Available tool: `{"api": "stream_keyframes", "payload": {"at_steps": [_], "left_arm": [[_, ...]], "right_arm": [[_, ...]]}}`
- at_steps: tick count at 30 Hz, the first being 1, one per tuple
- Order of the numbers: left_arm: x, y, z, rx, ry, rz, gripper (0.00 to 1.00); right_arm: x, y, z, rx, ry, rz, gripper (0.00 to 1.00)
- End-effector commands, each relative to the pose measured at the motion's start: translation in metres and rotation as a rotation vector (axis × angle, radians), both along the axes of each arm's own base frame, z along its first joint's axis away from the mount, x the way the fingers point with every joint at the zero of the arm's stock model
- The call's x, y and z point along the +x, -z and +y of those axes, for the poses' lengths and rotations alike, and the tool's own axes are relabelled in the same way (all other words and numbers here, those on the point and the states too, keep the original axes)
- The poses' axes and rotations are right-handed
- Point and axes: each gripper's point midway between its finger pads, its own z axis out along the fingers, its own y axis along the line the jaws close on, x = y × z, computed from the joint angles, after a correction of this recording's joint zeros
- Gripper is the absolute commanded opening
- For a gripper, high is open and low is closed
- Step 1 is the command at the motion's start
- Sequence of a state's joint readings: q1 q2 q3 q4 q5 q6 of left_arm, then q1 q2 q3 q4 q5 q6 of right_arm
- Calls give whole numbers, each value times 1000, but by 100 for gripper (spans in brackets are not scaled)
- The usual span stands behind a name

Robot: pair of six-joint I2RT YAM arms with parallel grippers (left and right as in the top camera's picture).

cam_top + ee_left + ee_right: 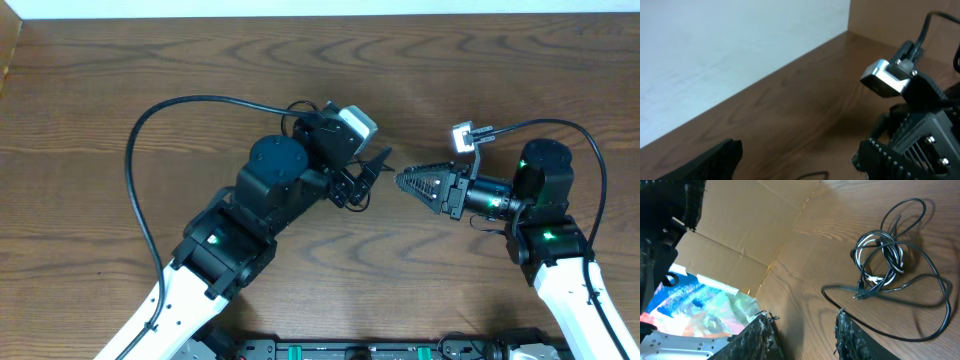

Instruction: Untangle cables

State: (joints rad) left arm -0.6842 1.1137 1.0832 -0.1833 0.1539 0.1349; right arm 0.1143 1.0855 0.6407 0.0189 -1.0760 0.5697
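Left tool (372, 172) and right tool (407, 183) hang nose to nose over the middle of the counter (200, 60). Both have their jaws apart and nothing between them. From where I stand, that looks like a pose for picking a fresh strand rather than for pulling one, since neither tool touches a cord.

The cables (882, 260) lie flat on the counter in one knotted bundle, black cords wound around a white one, with a long black loop trailing off to the side. In the right wrist view the bundle sits ahead of the right tool's fingers (847, 332) and off to one side, clearly apart from them. One loose black strand curves back to pass just beside a fingertip, and a small plug end (860, 294) lies between the bundle and the tool. I judge that strand the easiest one to reach.

From above I cannot make the bundle out at all. It may be hidden under the left arm.
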Motion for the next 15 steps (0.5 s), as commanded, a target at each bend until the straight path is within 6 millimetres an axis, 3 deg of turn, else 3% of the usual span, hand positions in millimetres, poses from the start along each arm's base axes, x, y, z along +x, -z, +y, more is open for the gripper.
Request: {"api": "stream_keyframes", "payload": {"at_steps": [1, 5, 11, 15], "left_arm": [[-3, 4, -2, 10, 21, 15, 79], [10, 20, 21, 91, -117, 37, 82], [29, 59, 99, 370, -500, 75, 84], [36, 82, 133, 512, -626, 127, 85]], "right_arm": [[2, -2, -1, -15, 2, -33, 41], [2, -2, -1, -15, 2, -31, 43], [2, -2, -2, -16, 5, -30, 45], [2, -2, -2, -16, 5, -30, 47]]}}
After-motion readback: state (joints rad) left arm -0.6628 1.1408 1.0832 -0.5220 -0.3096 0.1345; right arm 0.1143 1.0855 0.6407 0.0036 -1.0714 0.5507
